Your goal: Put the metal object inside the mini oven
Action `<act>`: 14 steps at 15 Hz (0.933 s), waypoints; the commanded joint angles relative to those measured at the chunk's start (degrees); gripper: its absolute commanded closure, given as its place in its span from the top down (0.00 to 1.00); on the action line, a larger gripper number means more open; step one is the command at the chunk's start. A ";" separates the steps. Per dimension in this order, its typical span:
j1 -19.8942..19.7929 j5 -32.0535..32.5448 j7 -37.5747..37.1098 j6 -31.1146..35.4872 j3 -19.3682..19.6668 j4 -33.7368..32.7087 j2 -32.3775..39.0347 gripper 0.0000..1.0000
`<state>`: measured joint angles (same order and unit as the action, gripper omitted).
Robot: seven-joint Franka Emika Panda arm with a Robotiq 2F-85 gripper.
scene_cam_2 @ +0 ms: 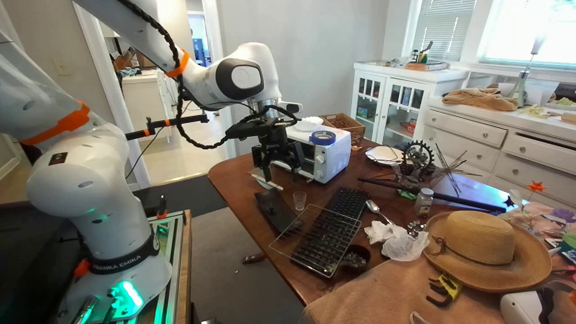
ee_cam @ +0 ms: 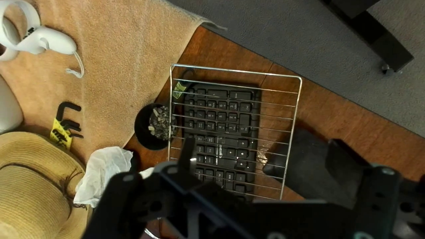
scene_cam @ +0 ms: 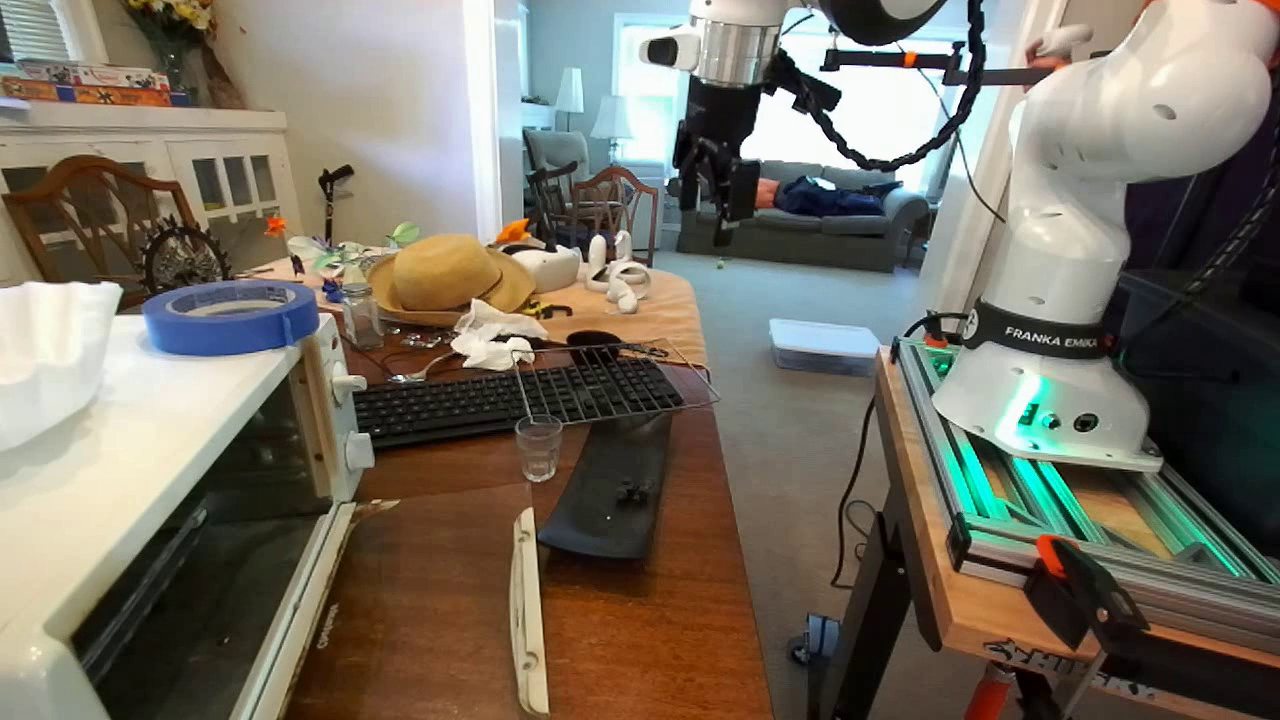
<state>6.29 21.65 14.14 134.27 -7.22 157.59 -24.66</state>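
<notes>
- Dark oblong piece (scene_cam: 608,490) lies well below the gripper (ee_cam: 261,146), which is spread wide around nothing.
- Wooden table (scene_cam: 650,650) bears it and the mini oven (scene_cam_2: 336,155).
- Grey sofa (scene_cam: 790,242) beyond.

In an exterior view the camera stands close beside the white, boxy, glass-fronted mini oven (scene_cam: 150,420), large at lower left, facing along the brown wooden table (scene_cam: 640,640). In an exterior view it looks down from the end with the tan woven straw hat (scene_cam_2: 481,236), roughly opposite, the oven small near centre. Both share these three. The wrist view points down at the black rectangular keyboard (ee_cam: 220,116), past blurred black fingers (ee_cam: 347,162) at bottom.
</notes>
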 commanded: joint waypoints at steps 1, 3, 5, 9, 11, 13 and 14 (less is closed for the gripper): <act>0.36 0.11 -0.08 -0.20 0.34 -0.09 -0.12 1.00; -0.30 -0.74 0.47 1.63 1.78 -0.12 3.73 1.00; -0.51 -1.08 1.51 5.01 3.25 0.08 8.42 1.00; -0.47 -4.21 2.29 14.56 5.13 -0.42 19.94 1.00; -0.22 -6.18 2.09 18.93 4.59 -2.24 26.72 1.00; 0.01 -8.28 1.77 22.15 3.33 -4.11 32.45 1.00; 0.03 -8.54 0.86 23.12 2.67 -4.99 34.74 1.00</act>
<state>6.07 15.69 15.28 153.96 -3.03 156.44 1.39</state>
